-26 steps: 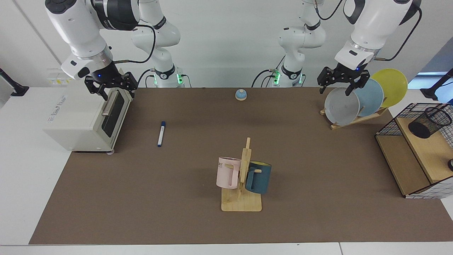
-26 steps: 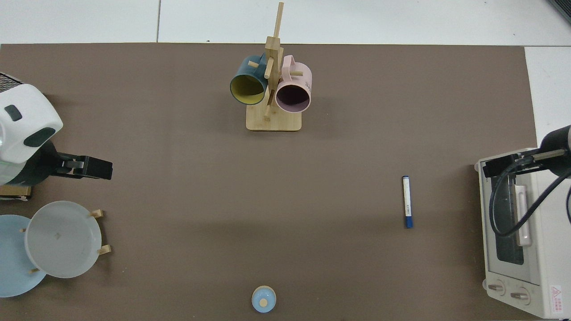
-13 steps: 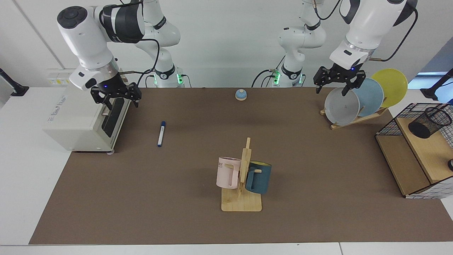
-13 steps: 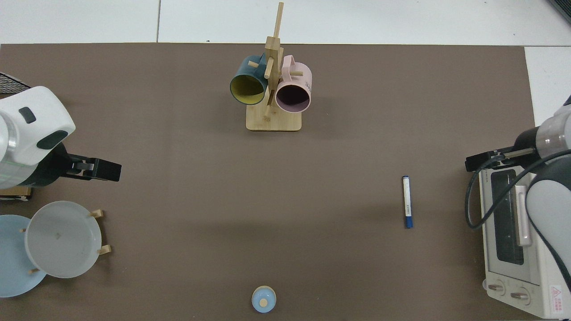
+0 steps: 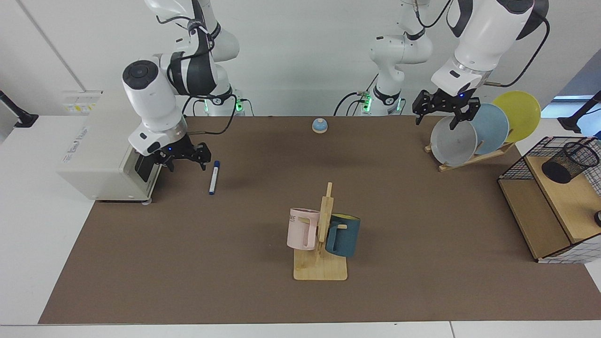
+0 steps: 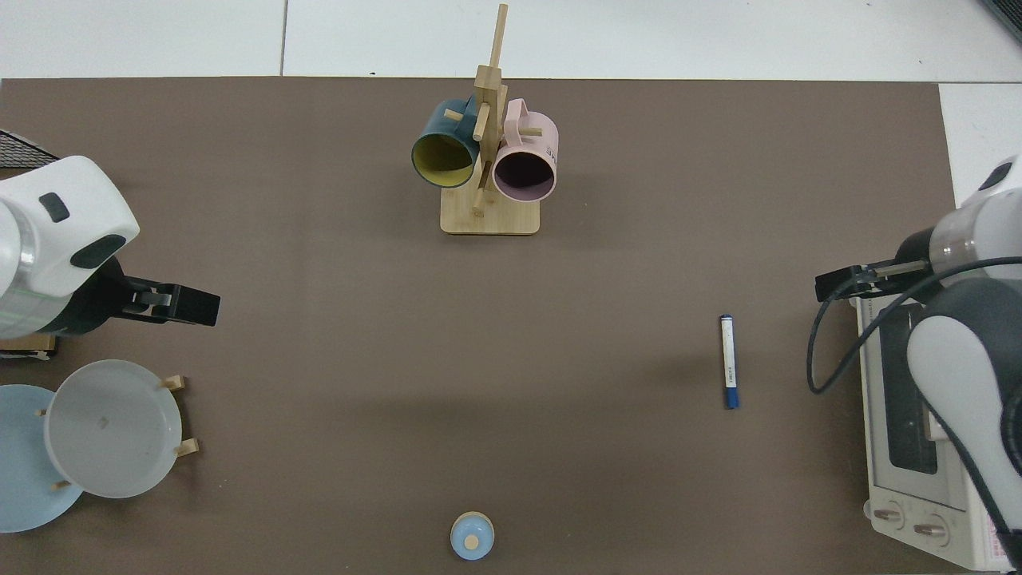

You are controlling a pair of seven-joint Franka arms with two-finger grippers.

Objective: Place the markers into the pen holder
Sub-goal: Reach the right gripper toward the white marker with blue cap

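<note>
While the whiteboard marker [image 5: 214, 177] lies flat on the brown table [image 5: 235, 263], blue cap toward the robots, the right end effector [image 5: 184, 159] is coming down, still well above the table, between the marker and the toaster oven [image 5: 101, 155]. Its fingers are spread apart, and nothing is between them. From above, that same end effector [image 6: 838, 283] sits at the oven's [image 6: 918, 479] front corner, apart from the marker [image 6: 728, 361], not touching it.

Over on the other side, the left end effector [image 5: 442, 110] hovers above the grey plate [image 5: 453, 141] in the wooden plate rack [image 5: 469, 159], fingers apart and empty; the top view shows it [image 6: 180, 305] just past the plates. That arm waits.

The black mesh pen holder [image 5: 569, 162] lies tilted on the wooden board of the wire-grid basket [image 5: 526, 162] at the table's edge, well apart from the marker. Between them stands the mug tree [image 5: 324, 234] with a pink mug [image 5: 302, 228] and a dark blue mug [image 5: 343, 234], and a small blue bell [image 5: 319, 125] sits near the arm bases.
</note>
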